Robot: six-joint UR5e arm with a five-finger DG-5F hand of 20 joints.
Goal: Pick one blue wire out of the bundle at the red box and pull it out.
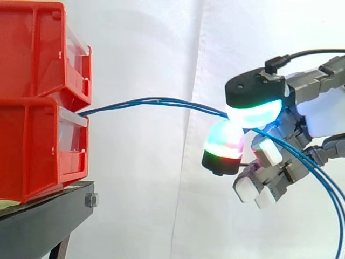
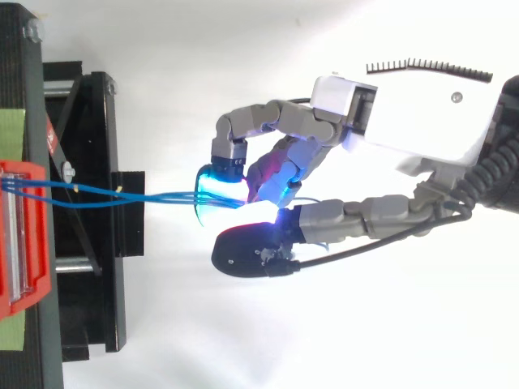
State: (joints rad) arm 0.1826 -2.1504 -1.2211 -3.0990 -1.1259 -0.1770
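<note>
Open room lies between the stacked red bins (image 1: 38,97) on the black stand (image 1: 43,221) and the hand (image 2: 413,113), well apart. Only the blue wires (image 1: 156,101) cross it, running from the bins' front to the fingers (image 1: 253,110) pinching them; above and below them is free.

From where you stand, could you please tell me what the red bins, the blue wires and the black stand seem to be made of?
The red bins look like moulded plastic, slightly glossy, with clear fronts. The blue wires seem plastic-insulated: smooth, thin, bending in soft curves. The black stand is probably painted metal, matte, going by its bolt head, though that stays uncertain.
</note>
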